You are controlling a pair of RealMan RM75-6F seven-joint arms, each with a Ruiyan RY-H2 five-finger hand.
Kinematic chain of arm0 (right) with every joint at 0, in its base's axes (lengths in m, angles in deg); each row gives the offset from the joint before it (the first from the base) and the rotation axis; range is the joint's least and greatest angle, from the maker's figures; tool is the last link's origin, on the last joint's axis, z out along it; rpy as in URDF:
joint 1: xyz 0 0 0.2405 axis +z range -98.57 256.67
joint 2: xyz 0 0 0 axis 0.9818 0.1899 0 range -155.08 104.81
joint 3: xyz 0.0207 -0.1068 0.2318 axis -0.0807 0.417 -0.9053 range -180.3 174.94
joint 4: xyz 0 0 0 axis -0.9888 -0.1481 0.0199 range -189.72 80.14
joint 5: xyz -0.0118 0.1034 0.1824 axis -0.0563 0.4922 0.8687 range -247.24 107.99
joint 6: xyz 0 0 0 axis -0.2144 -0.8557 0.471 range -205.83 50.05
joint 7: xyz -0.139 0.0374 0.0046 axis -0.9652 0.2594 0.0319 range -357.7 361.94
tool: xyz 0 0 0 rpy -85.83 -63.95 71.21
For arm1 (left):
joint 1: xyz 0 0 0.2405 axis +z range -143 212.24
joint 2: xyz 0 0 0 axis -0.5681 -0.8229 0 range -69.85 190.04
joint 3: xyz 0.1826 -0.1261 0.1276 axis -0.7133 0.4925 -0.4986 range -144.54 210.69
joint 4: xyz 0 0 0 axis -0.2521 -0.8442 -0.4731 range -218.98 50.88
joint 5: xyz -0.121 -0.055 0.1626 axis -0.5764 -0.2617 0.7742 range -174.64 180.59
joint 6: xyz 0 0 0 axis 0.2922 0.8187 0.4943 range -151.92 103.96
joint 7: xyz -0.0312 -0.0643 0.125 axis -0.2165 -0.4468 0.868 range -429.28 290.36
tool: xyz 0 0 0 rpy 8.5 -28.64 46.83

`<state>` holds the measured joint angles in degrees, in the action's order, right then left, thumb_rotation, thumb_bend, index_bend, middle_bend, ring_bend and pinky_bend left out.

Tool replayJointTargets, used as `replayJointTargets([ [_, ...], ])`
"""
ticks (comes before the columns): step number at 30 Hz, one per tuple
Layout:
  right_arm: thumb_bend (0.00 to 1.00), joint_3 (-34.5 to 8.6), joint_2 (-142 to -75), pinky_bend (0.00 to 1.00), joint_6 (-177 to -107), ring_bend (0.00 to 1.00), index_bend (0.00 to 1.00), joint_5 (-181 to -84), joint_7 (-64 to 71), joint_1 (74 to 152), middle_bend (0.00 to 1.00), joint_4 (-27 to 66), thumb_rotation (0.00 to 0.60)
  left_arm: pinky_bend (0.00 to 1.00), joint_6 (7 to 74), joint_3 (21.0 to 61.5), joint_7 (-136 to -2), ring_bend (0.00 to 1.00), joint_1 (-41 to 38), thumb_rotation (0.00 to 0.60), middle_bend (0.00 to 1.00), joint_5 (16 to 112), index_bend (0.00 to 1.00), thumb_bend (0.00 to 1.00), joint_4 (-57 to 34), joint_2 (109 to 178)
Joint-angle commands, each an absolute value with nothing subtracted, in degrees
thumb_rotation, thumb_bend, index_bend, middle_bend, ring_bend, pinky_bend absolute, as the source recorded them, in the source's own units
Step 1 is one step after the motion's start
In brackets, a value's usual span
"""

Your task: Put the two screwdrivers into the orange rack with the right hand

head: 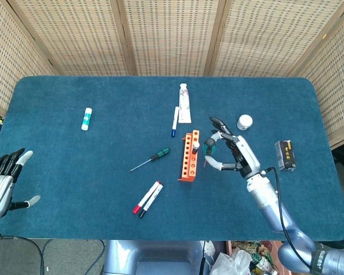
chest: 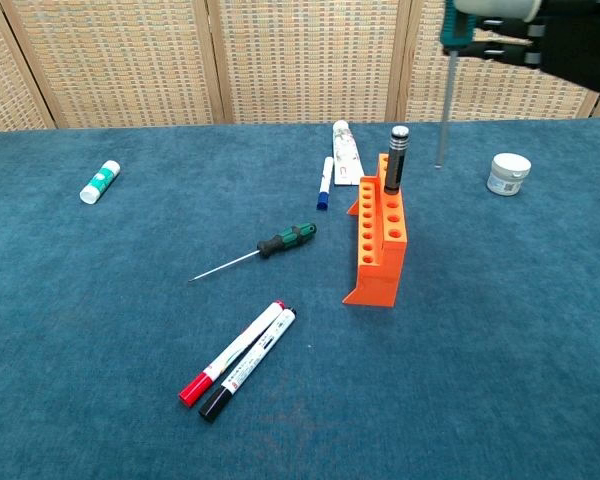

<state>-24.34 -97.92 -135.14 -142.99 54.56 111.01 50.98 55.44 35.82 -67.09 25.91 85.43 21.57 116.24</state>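
Observation:
My right hand [head: 235, 153] hovers just right of the orange rack [head: 188, 157] and grips a green-handled screwdriver [chest: 443, 110]. In the chest view the tool hangs upright, shaft pointing down, above and to the right of the rack [chest: 378, 245], with the hand [chest: 525, 25] at the top edge. A black marker [chest: 395, 158] stands in the rack's far end. The second screwdriver [head: 152, 158], green and black handled, lies flat on the cloth left of the rack [chest: 280, 243]. My left hand [head: 3, 184] rests open at the table's near left edge.
Two markers [head: 147, 197] lie in front of the rack. A blue pen [head: 175, 120] and a white tube [head: 184, 103] lie behind it. A white jar [head: 245, 122] and a black box [head: 285, 155] sit to the right, a glue stick [head: 86, 118] far left.

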Motion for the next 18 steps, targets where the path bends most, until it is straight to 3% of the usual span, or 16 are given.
replayJointTargets([
  [1,0.42,-24.75,-99.7,0.08,-134.35,0.0,0.62,-142.12,55.38,111.99,0.05,49.89,0.6,0.0,55.36,35.9,-67.1,0.0,25.84,0.6,0.0,85.26,0.0,0.0,21.55,116.26],
  [18,0.42,-21.17,-109.26,0.08,-137.56,0.0,0.64,-147.03,53.23,113.66,0.05,40.74,0.6,0.0,55.09,35.89,-67.16,0.0,25.75,0.6,0.0,84.9,0.0,0.0,21.58,116.24],
])
